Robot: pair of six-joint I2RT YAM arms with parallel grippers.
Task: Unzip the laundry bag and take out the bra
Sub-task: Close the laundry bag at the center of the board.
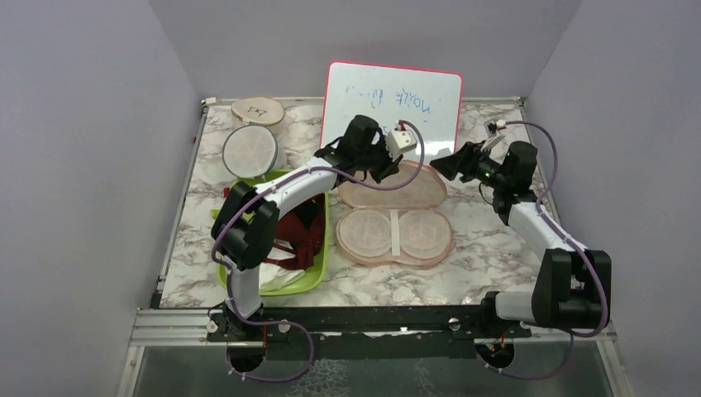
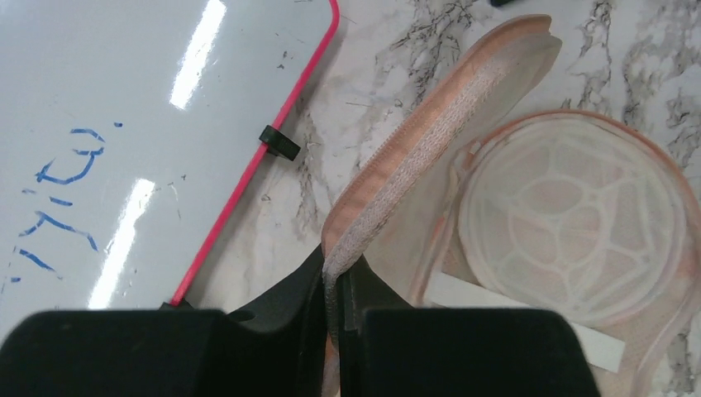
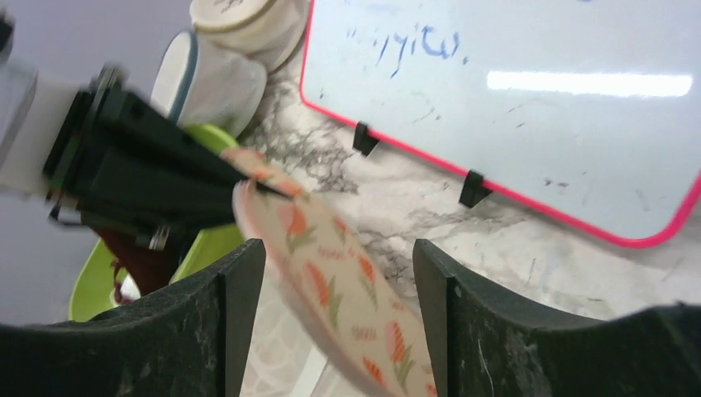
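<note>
The laundry bag [image 1: 395, 236] lies unzipped and spread in two peach halves at the table's middle. Its far flap [image 2: 430, 141] is raised on edge. My left gripper [image 2: 339, 275] is shut on that flap's rim, near the whiteboard. In the right wrist view the flap's leaf-printed outer face [image 3: 331, 281] slants between the fingers of my right gripper [image 3: 337, 252], which stands open and apart from it. From above, the right gripper [image 1: 440, 165] hovers just right of the flap. The maroon bra [image 1: 298, 236] lies in the green tub [image 1: 318, 273], left of the bag.
A pink-framed whiteboard [image 1: 393, 99] stands at the back centre. A round white mesh disc [image 1: 250, 150] and a tan disc [image 1: 258, 110] sit at the back left. White cloth [image 1: 281, 281] lies in the tub's near end. Grey walls enclose three sides.
</note>
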